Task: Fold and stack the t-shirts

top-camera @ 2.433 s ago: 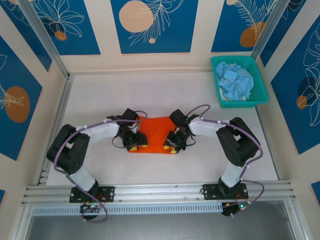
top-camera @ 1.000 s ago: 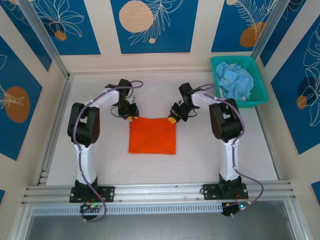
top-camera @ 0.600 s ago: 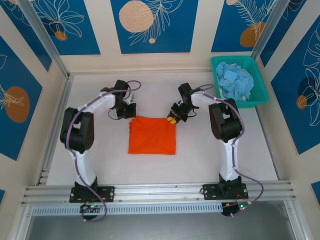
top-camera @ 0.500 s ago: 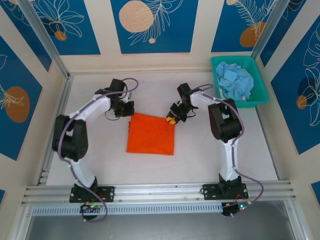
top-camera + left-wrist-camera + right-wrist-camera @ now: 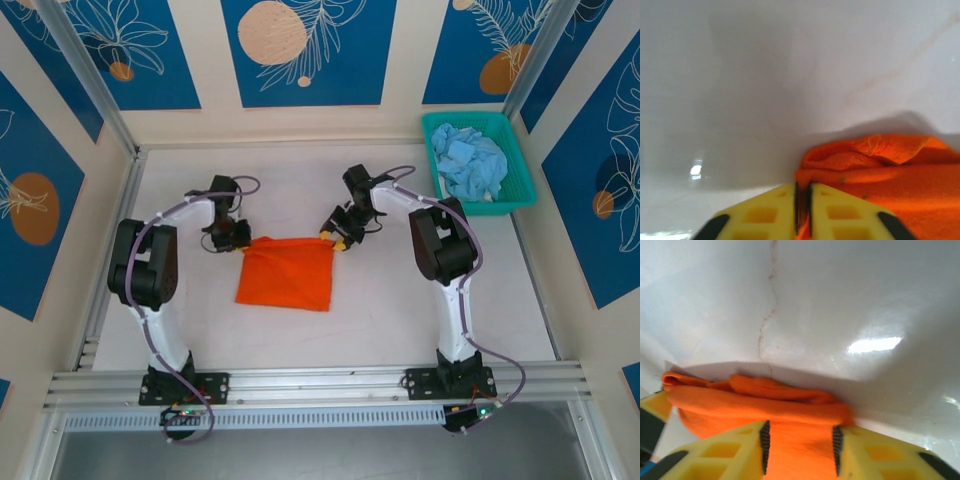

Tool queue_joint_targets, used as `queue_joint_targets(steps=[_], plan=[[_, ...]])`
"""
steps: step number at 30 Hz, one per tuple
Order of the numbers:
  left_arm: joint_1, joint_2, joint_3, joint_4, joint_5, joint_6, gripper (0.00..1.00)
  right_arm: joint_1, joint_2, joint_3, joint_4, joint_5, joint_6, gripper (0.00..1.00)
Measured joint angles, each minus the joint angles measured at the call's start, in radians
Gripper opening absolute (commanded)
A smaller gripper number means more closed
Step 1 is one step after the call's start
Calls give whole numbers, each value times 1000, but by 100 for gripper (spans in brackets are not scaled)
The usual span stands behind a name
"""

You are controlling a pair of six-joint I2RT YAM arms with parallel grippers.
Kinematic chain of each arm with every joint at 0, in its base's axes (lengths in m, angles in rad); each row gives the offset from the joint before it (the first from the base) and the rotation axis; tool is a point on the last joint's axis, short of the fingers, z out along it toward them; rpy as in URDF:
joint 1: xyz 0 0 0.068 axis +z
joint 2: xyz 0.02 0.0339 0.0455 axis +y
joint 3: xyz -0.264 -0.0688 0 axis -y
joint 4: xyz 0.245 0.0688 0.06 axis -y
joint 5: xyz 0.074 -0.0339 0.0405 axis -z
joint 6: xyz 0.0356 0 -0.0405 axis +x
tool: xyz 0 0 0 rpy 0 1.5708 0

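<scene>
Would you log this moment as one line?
left gripper shut on orange t-shirt; right gripper open at orange t-shirt; blue t-shirts in basket

One orange t-shirt (image 5: 286, 274), centre of frame. One teal basket (image 5: 489, 208), upper right, holding pale blue t-shirts (image 5: 470, 165) in a crumpled heap; their number cannot be told. Two arms (image 5: 140, 265), each bearing one gripper: left gripper (image 5: 236, 236), right gripper (image 5: 334, 238).
</scene>
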Motion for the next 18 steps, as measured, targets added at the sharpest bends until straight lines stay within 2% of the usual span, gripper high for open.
queue_joint_targets(steps=[1, 3, 5, 7, 11, 15, 18], plan=[[7, 6, 25, -17, -26, -6, 49, 0, -2, 3, -8, 10, 0, 50], [23, 12, 84, -63, -89, -30, 74, 0, -13, 3, -24, 32, -2, 51], [28, 8, 126, -104, -136, -46, 82, 3, -47, -10, -26, 55, -2, 51], [29, -13, 140, -122, -158, -58, 86, 9, -110, -40, -25, 72, 0, 51], [10, -113, 113, -152, -151, -67, 83, 71, -288, -157, 23, 87, 18, 44], [-46, -261, -8, -122, -44, -81, 62, 221, -373, -255, 92, 86, 64, 36], [-103, -309, -107, -93, 67, -79, 53, 330, -366, -330, 141, 87, 116, 34]])
